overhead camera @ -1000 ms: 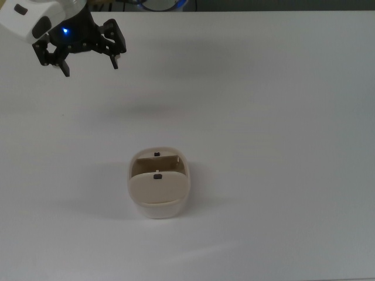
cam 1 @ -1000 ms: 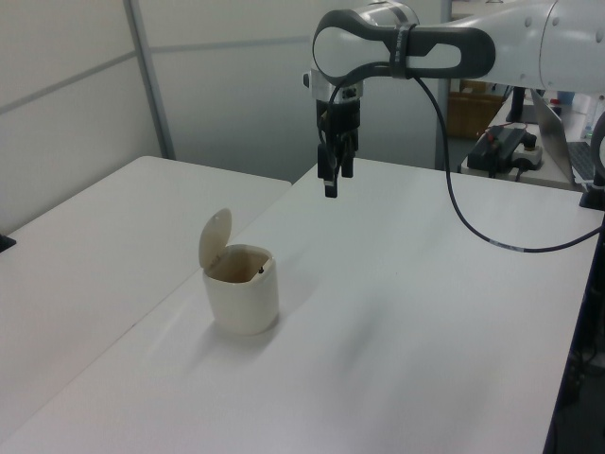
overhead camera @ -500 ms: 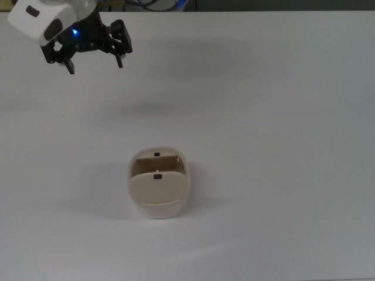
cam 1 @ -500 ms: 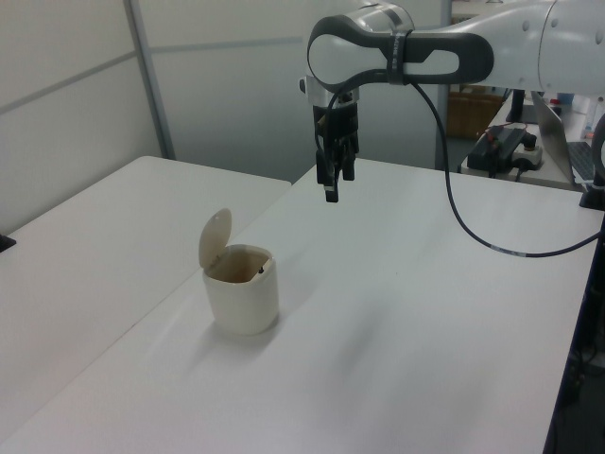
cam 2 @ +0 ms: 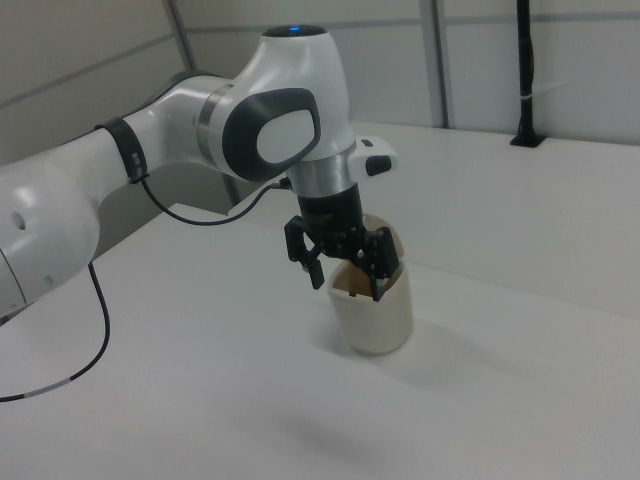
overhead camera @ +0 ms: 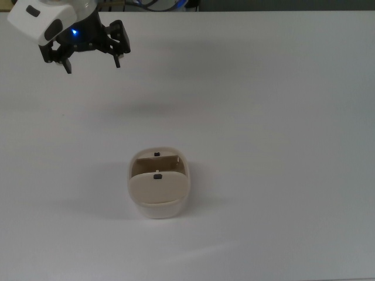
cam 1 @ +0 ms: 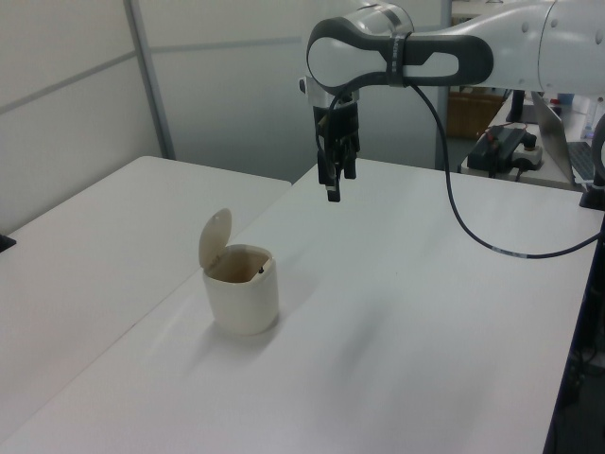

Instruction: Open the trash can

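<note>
— What's the setting?
— A white table (overhead camera: 281, 117) in a panelled room. One gripper (overhead camera: 92, 61) hangs high above it, fingers spread and empty, pointing down, near the top view's upper left corner.
— And the bin?
— One cream trash can (overhead camera: 158, 190), well apart from the claw, mid-table. Its lid (cam 1: 215, 236) stands tipped up, showing the hollow inside and a small black button (overhead camera: 157, 176).

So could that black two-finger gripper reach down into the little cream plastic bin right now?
Probably yes. The small cream plastic bin stands alone on the white table with its lid tipped up, and the black two-finger gripper hangs open, well above and away, with nothing between them.
</note>
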Controlling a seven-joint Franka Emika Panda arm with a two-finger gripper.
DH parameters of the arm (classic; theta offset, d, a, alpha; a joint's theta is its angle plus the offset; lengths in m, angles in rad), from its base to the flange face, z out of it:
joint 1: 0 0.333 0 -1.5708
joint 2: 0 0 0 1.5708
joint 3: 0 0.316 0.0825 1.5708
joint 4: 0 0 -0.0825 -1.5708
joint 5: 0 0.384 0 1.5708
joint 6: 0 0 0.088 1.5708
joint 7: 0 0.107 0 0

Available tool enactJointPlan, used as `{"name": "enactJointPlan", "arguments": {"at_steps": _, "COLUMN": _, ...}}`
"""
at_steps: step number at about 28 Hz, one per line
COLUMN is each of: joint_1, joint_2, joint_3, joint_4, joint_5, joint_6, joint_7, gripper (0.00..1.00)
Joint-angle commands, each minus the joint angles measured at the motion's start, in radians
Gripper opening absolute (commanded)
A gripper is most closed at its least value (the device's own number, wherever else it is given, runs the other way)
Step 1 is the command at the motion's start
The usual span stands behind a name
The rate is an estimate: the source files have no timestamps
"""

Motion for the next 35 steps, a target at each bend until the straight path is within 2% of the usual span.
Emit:
{"name": "enactJointPlan", "arguments": {"at_steps": 1, "joint_1": 0.008, "joint_2": -0.008, "joint_3": -0.002, "joint_4": 0.001, "joint_5": -0.064, "joint_6": -0.019, "joint_7": 0.017, "gripper": 1.00}}
{"name": "enactJointPlan", "arguments": {"at_steps": 35, "joint_1": -0.003, "joint_2": -0.003, "joint_3": -0.012, "joint_4": 0.001, "joint_5": -0.053, "joint_6": -0.018, "joint_7": 0.017, "gripper": 1.00}}
